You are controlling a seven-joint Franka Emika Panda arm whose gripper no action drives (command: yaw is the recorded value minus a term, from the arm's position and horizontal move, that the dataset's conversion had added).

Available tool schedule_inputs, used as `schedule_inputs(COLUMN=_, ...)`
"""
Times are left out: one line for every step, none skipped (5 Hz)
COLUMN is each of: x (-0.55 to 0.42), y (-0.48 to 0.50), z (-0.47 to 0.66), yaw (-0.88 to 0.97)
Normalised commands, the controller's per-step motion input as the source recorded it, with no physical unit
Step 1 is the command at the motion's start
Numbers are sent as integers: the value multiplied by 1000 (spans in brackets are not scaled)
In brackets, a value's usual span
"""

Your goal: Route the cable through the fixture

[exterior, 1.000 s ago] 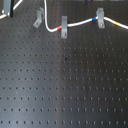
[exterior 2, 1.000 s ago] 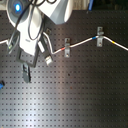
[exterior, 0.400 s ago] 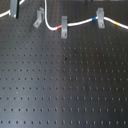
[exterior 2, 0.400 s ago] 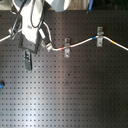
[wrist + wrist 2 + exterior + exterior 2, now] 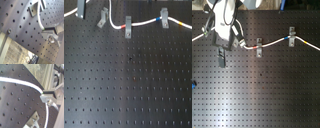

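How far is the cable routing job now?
Done: the cable already sits in the post clip and the arched clip. In hand: the gripper grips the cable near the slanted fixture. Left: the fixture's fork looks empty in the first exterior view.

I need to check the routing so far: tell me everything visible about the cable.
The cable is a thin white flexible cord with red-orange, blue and yellow bands. In both exterior views it runs across the black pegboard, sagging through the upright post clip and arched clip. The gripper holds it; the slanted fixture stands beside it.
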Motion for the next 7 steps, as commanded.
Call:
schedule_inputs(x=-168, y=241, z=80, yaw=605)
schedule_inputs(x=-185, y=263, z=158, yaw=520)
schedule_inputs(x=-211, y=198, z=227, yaw=643)
schedule_inputs(x=-239, y=162, z=225, yaw=614)
schedule_inputs(x=-196, y=226, z=143, yaw=480)
schedule_inputs(x=243, y=249, z=454, yaw=271)
schedule_inputs(x=374, y=167, z=662, yaw=226)
